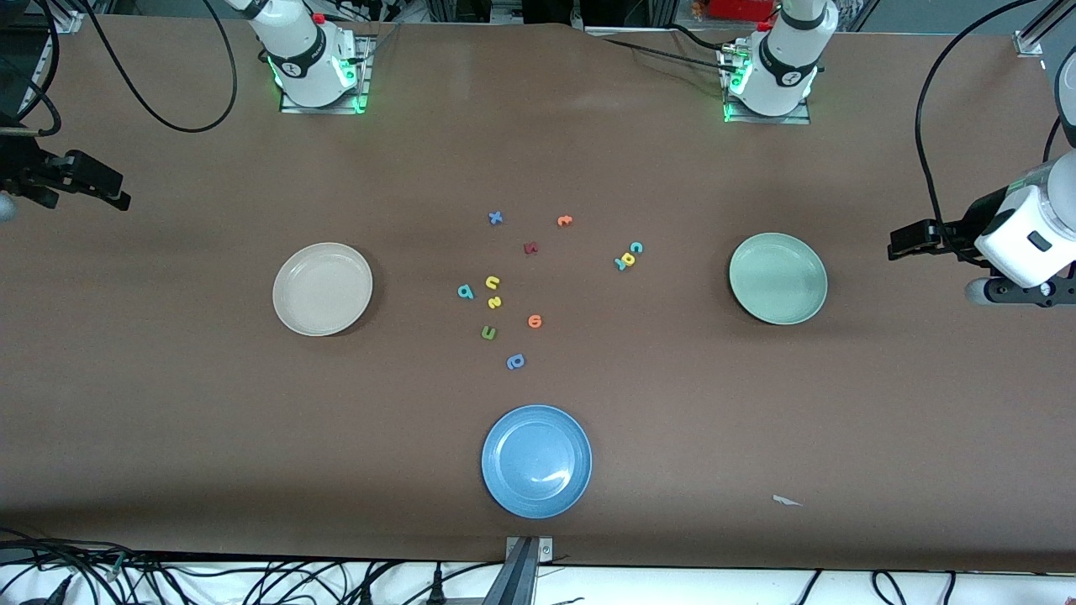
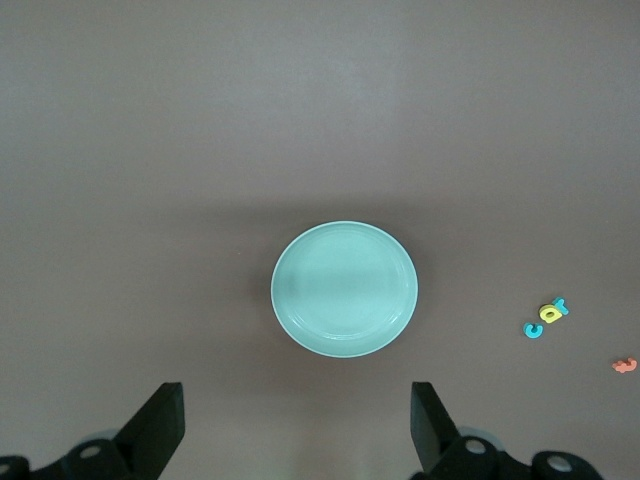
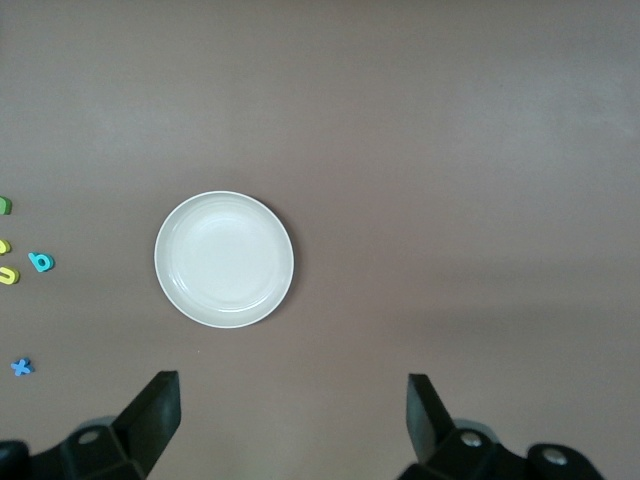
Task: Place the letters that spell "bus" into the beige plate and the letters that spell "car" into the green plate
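The beige plate (image 1: 322, 288) lies toward the right arm's end of the table, the green plate (image 1: 777, 278) toward the left arm's end. Between them, the teal b (image 1: 465, 291), yellow u (image 1: 493, 282) and yellow s (image 1: 494, 302) sit close together. The teal c (image 1: 636, 247), yellow a (image 1: 629, 258) and teal r (image 1: 621, 265) touch in a short row nearer the green plate. My left gripper (image 2: 298, 428) hangs open and empty high above the table beside the green plate (image 2: 344, 289). My right gripper (image 3: 293, 425) hangs open and empty high beside the beige plate (image 3: 224, 259).
A blue plate (image 1: 536, 460) lies near the front edge. Other loose letters lie in the middle: a green u (image 1: 488, 333), an orange one (image 1: 535, 320), a blue p (image 1: 515, 361), a blue x (image 1: 495, 218), an orange t (image 1: 564, 220) and a dark red one (image 1: 530, 248).
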